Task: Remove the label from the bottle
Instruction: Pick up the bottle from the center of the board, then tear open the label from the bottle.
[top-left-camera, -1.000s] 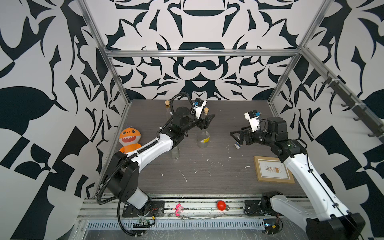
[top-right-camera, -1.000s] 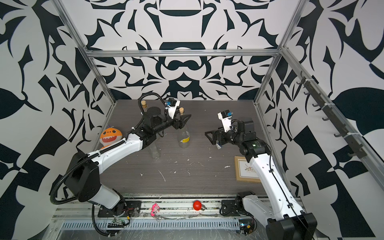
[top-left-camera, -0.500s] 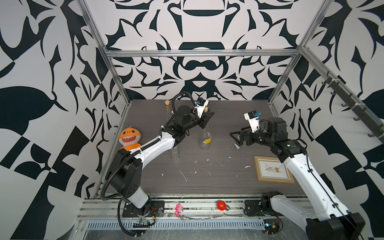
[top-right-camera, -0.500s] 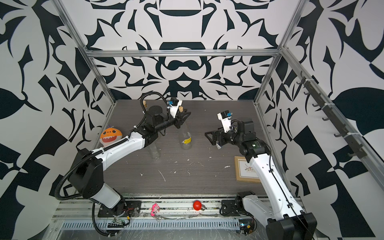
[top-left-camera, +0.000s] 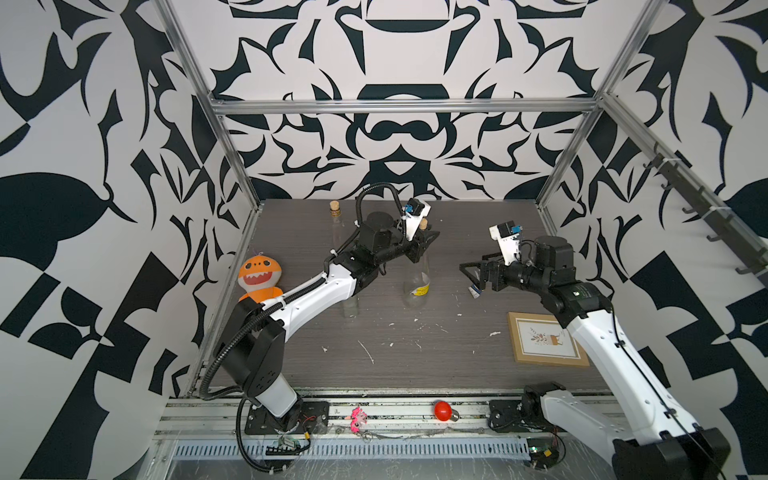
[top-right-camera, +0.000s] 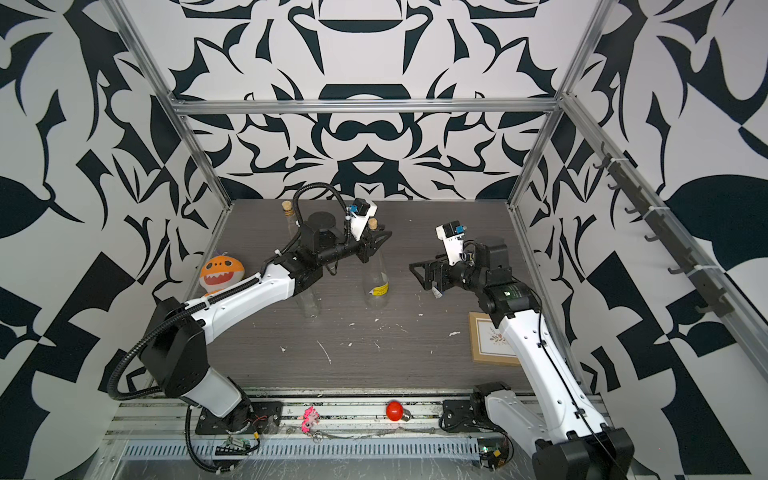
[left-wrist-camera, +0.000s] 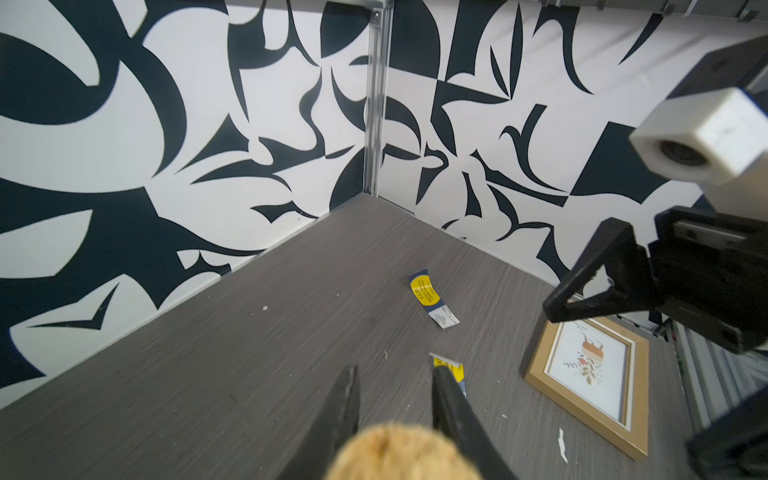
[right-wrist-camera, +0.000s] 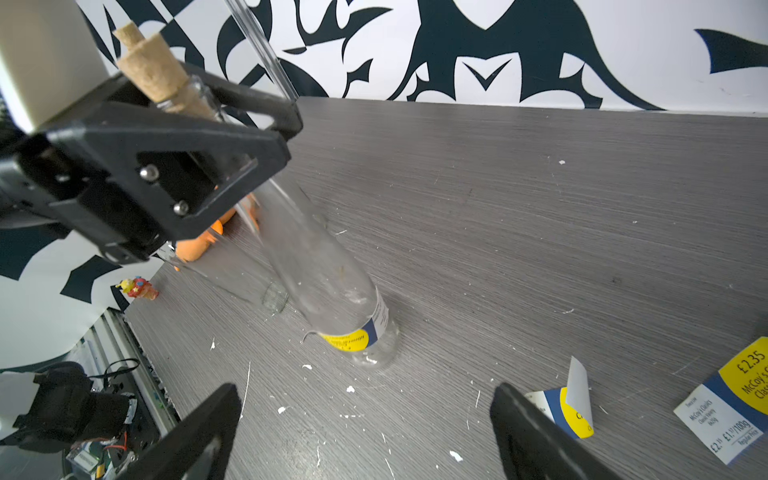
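The left hand (top-left-camera: 426, 245) grips the neck of the upright glass bottle (top-left-camera: 417, 274) mid-desk (top-left-camera: 457, 232). At its 3 o'clock, the right hand (top-left-camera: 467, 277) hangs wide open and empty. Glass is slick and breakable. The thin label (top-left-camera: 420, 289) likely tears, so its lifted edge is the place to pinch.

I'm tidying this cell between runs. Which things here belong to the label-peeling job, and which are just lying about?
In the job:
- bottle, held at the neck by the shut left gripper
- its label, still on
- right gripper, open

Lying about:
- peeled labels on the table
- plush toy
- picture frame
- corked bottle at the back
- red bulb
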